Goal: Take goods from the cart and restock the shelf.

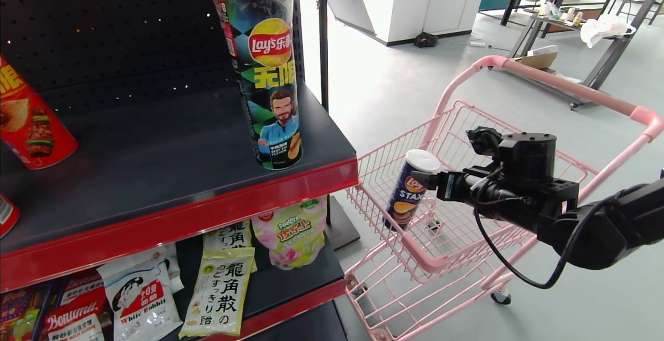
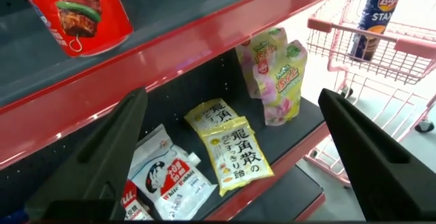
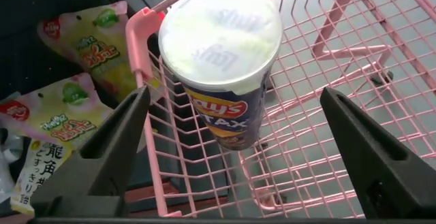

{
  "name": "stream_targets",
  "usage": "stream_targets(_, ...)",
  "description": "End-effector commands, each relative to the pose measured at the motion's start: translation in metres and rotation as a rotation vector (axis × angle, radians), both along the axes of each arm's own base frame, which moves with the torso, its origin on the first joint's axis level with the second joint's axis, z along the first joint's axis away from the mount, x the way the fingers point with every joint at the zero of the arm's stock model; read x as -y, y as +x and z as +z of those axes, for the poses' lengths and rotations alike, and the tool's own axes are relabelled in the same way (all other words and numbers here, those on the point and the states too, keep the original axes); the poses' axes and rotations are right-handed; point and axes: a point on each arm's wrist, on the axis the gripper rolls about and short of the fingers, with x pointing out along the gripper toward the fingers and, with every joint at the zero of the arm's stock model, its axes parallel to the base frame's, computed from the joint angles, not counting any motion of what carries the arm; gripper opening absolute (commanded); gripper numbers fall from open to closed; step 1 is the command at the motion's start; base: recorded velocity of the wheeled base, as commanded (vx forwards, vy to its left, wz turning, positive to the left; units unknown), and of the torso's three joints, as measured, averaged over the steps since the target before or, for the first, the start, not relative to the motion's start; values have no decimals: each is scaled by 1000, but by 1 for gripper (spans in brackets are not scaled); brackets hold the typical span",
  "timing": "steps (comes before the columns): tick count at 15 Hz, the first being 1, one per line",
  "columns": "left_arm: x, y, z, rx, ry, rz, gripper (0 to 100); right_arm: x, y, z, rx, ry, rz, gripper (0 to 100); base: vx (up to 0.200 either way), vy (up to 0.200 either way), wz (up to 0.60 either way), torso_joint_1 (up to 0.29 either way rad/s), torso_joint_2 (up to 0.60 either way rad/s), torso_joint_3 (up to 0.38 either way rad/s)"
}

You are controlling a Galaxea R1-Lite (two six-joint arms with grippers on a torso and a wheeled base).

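Right gripper (image 3: 233,94) is hanging wide open and empty, close over the can (image 3: 221,54), which is standing in the cart (image 3: 139,30) by its wire wall. Closing off-centre is likely risking tipping the tall can or snagging a finger in the mesh.

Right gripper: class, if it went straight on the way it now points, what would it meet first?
Most likely the blue chip can, near its white lid, standing in the pink cart; depth is hard to judge.
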Motion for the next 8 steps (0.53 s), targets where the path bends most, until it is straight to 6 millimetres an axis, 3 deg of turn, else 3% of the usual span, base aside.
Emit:
stream_targets(1,0,0,-1,2,0,1,100,-3,4,-6,-14,-1,3,100,0,0,0,0,0,0)
stream_targets(8,0,0,-1,-1,0,11,100,-17,21,-22,0,1,27,100,0,0,0,0,0,0)
